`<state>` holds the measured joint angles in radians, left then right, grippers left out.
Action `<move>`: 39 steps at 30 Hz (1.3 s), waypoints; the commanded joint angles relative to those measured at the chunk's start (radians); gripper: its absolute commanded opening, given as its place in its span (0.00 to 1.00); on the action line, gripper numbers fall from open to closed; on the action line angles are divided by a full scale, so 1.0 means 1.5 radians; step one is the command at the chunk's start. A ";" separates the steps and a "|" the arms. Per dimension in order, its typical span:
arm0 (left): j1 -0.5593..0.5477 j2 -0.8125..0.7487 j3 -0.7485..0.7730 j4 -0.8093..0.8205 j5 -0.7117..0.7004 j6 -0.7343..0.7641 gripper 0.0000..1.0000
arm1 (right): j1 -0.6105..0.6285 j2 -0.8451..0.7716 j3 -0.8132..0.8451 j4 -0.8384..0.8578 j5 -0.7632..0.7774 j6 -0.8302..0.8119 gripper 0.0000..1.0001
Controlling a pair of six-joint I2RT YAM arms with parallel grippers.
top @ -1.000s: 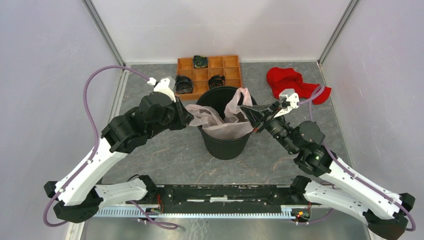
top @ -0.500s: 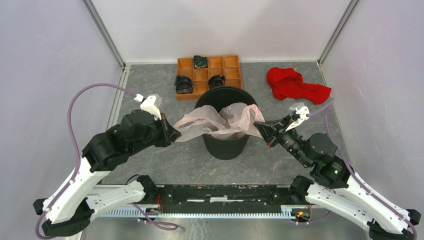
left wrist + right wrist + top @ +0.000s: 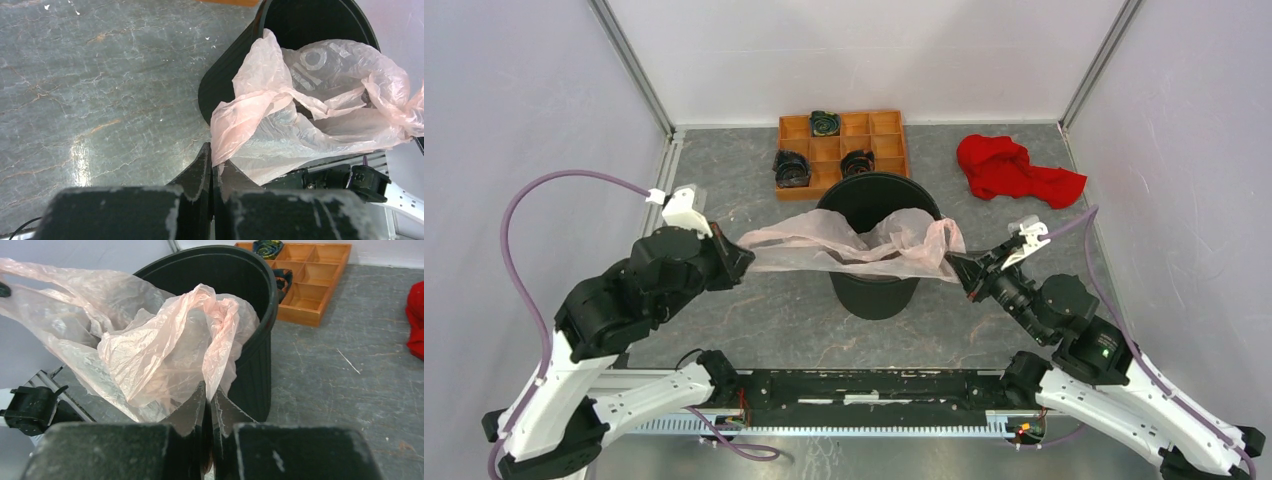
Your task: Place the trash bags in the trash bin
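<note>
The pale pink trash bag (image 3: 844,245) is stretched wide above the mouth of the black trash bin (image 3: 874,292), its middle sagging toward the opening. My left gripper (image 3: 746,258) is shut on the bag's left edge, to the left of the bin. My right gripper (image 3: 954,266) is shut on the bag's right edge, to the right of the bin. In the left wrist view the film (image 3: 300,100) runs from the closed left gripper (image 3: 214,156) over the bin (image 3: 225,85). In the right wrist view the bag (image 3: 160,340) rises out of the closed right gripper (image 3: 209,390) beside the bin's wall (image 3: 255,365).
An orange compartment tray (image 3: 842,140) with dark coiled items stands just behind the bin. A red cloth (image 3: 1009,168) lies at the back right. White walls and metal posts close in the grey table on three sides.
The left gripper has shut on the bag's left edge. Both arms have pulled outward and toward the near edge, drawing the crumpled bag out into a wide sheet over the bin.
</note>
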<state>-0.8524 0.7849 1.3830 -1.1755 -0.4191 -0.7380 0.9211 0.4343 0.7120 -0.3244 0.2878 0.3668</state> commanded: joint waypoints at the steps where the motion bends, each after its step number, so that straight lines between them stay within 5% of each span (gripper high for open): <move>1: 0.002 -0.017 -0.044 0.009 -0.022 0.012 0.02 | 0.001 -0.024 0.004 -0.028 0.061 0.015 0.09; 9: 0.002 -0.041 -0.228 0.118 -0.006 -0.006 0.02 | 0.001 -0.084 -0.135 0.054 0.131 0.050 0.16; 14: 0.002 0.019 -0.230 0.196 -0.046 0.016 0.07 | 0.001 -0.055 -0.218 0.152 0.220 -0.014 0.23; 18: 0.002 0.061 -0.225 0.226 -0.079 0.020 0.17 | 0.001 -0.008 -0.180 0.080 0.262 -0.015 0.27; 27: 0.002 0.049 -0.229 0.244 -0.024 0.044 0.22 | 0.001 -0.021 0.010 -0.150 -0.010 -0.045 0.71; 33: 0.002 0.006 -0.240 0.237 -0.027 0.084 0.22 | 0.001 0.027 0.160 -0.277 -0.026 -0.111 0.78; 39: 0.002 0.021 -0.214 0.228 0.005 0.095 0.22 | 0.001 0.086 0.245 -0.253 -0.198 -0.264 0.83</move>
<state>-0.8524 0.8001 1.0245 -0.8501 -0.4374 -0.6491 0.9211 0.5022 0.9955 -0.6758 0.1852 0.1490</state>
